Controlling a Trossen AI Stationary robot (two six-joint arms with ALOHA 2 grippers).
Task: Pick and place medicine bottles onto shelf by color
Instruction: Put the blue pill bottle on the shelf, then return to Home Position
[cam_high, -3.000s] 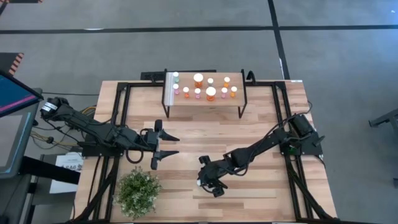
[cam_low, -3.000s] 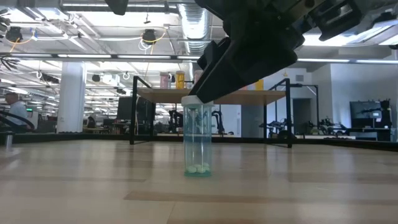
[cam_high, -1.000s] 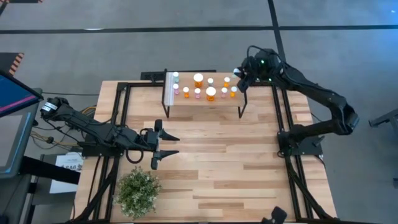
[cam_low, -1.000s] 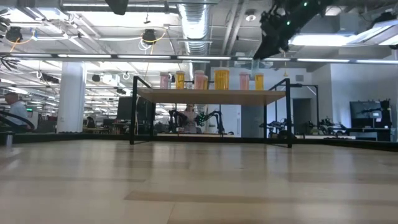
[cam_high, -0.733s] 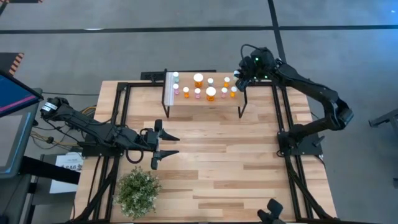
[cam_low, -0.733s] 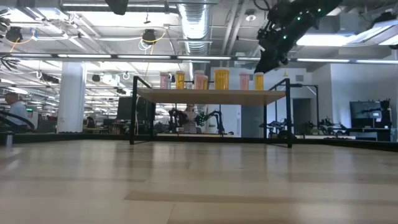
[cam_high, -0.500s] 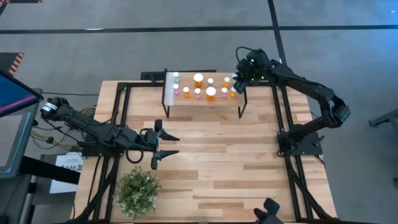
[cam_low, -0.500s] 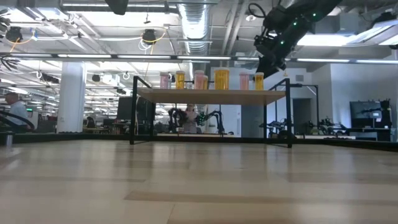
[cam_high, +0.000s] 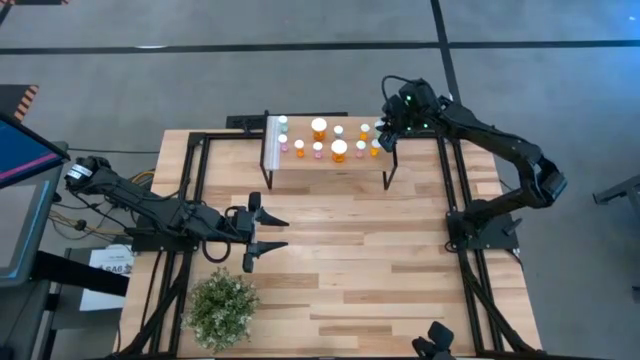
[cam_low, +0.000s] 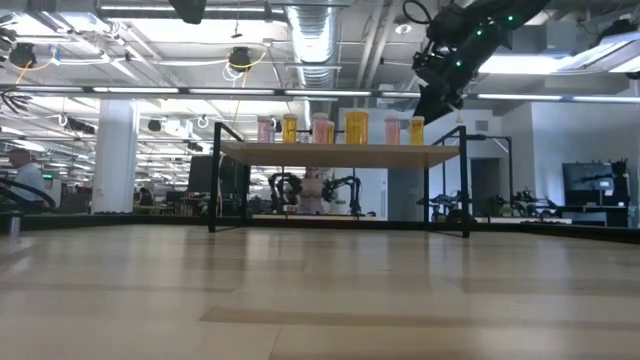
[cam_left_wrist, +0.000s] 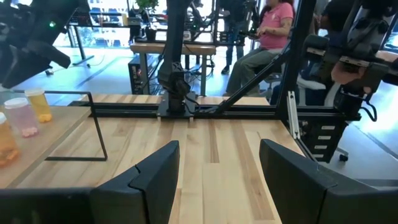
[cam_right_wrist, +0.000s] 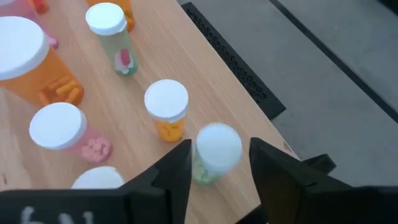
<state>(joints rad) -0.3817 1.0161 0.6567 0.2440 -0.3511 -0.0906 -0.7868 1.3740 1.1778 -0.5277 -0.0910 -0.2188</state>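
Note:
The shelf stands at the table's far side with several white-capped medicine bottles upright on its plank: orange, pink and pale blue-green. My right gripper hovers over the shelf's far right corner, slanting down. It is open, one finger on either side of a pale blue-green bottle, which stands on its base on the plank with a small gap on each side. My left gripper waits open above the table's left middle, holding nothing.
Right beside the pale bottle stand a small orange bottle, a pink one and a large orange one. The plank's edge runs close behind it. A bushy green plant sits at the near left.
My right gripper has moved up and across toward the shelf's right end and tipped further downward. My left arm has kept still.

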